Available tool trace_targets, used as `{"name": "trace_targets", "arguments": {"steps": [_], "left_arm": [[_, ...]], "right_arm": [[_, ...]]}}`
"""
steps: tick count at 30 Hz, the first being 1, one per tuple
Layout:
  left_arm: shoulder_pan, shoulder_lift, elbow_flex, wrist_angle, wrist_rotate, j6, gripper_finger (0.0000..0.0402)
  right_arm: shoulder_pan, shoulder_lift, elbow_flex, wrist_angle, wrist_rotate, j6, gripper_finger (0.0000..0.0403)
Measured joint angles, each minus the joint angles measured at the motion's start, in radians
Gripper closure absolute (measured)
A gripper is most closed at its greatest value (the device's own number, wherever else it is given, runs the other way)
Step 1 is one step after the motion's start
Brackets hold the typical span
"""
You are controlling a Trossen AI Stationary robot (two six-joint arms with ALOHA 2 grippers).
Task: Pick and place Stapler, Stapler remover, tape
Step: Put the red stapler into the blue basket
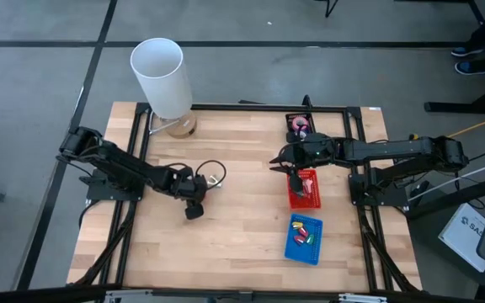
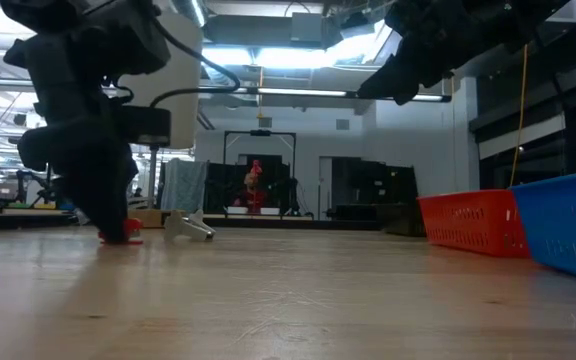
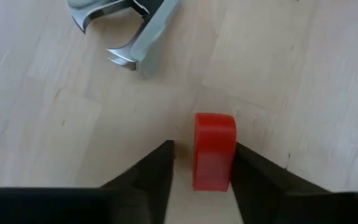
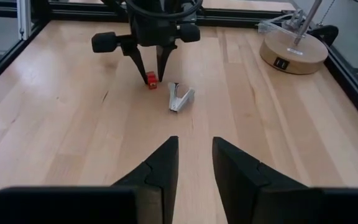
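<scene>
A small red stapler lies on the wooden table, left of the table's middle, and the left gripper is down over it with one dark finger on each side; the finger on one side appears to touch the red body, while a thin gap shows on the other, so the fingers are spread around it and not pinching it. In the right wrist view the same stapler sits under the tips of the left gripper, and just beside it, apart from it, lies the silver staple remover on bare wood. In the low view the left gripper reaches down to the tabletop by the red stapler. The right gripper hangs above the table near the far end of a red basket, its fingers a little parted with nothing between them. A blue basket lies nearer the front edge and holds small coloured items; a pink tape roll sits in a dark tray at the far edge. A tall white cylinder stands at the far left corner.
</scene>
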Motion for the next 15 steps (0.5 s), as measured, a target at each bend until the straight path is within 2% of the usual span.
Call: {"name": "trace_targets", "arguments": {"steps": [5, 10, 15], "left_arm": [[0.001, -0.03, -0.004, 0.002, 0.005, 0.005, 0.0336], [0.0, -0.043, -0.005, 0.036, 0.025, 0.019, 0.0337], [0.002, -0.045, -0.005, 0.163, 0.018, 0.063, 0.0337]], "right_arm": [[0.0, 0.0, 0.0, 0.005, 0.0, 0.017, 0.0302], [0.0, 0.0, 0.0, 0.04, 0.0, 0.023, 0.0302], [0.0, 0.0, 0.0, 0.076, 0.0, 0.074, 0.0302]]}}
